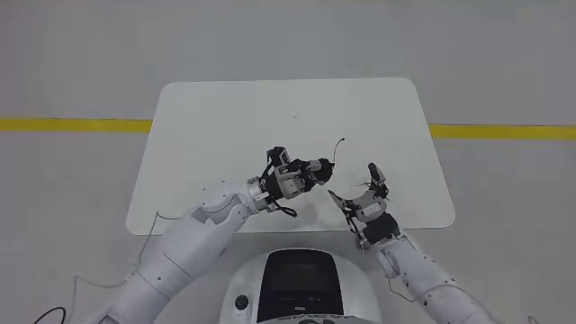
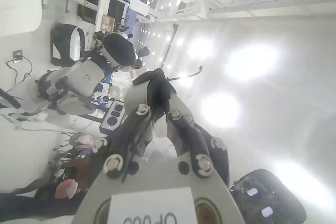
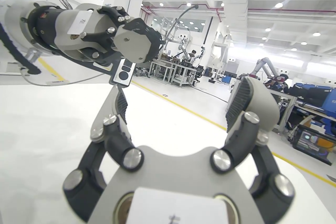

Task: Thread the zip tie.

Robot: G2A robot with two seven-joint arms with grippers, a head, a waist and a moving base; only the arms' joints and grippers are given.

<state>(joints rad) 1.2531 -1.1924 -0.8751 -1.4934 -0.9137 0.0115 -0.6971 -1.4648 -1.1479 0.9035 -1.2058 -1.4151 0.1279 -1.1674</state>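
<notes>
My left gripper (image 1: 326, 172) is raised over the near middle of the white table (image 1: 225, 135) and is shut on a thin black zip tie (image 1: 337, 151). The tie curves out past the fingertips with its small head at the free end (image 2: 200, 68). In the right wrist view the same left gripper (image 3: 155, 45) holds the zip tie (image 3: 181, 15) arching upward. My right gripper (image 1: 356, 188) hangs just to the right of the left one, near the table's front edge. Its ribbed fingers (image 3: 240, 101) stand wide open with nothing between them.
The table's far half and left side are bare white surface. Yellow floor lines (image 1: 72, 125) run behind the table. Workbenches and other machines (image 3: 183, 70) stand far off in the room.
</notes>
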